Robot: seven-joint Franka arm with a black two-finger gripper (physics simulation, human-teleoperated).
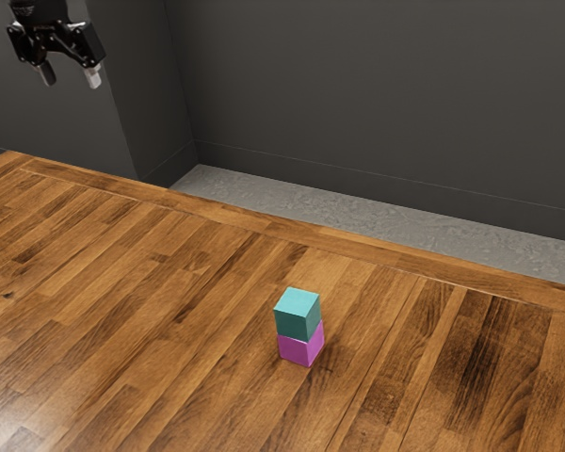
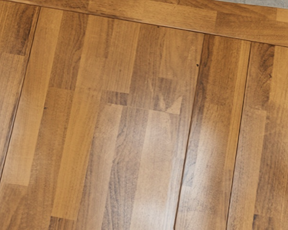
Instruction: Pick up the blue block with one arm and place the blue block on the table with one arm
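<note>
Fingers [image 1: 93,77] spread apart, high above the table [image 1: 122,282].
Well away from them, lower and toward the exterior view's right, the blue block [image 1: 298,318] sits on the magenta block [image 1: 301,347], which rests on the table.

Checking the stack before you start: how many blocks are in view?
2: the teal-blue cube-shaped block on top, and the magenta cube-shaped block directly beneath it, on the brown wooden table.
</note>
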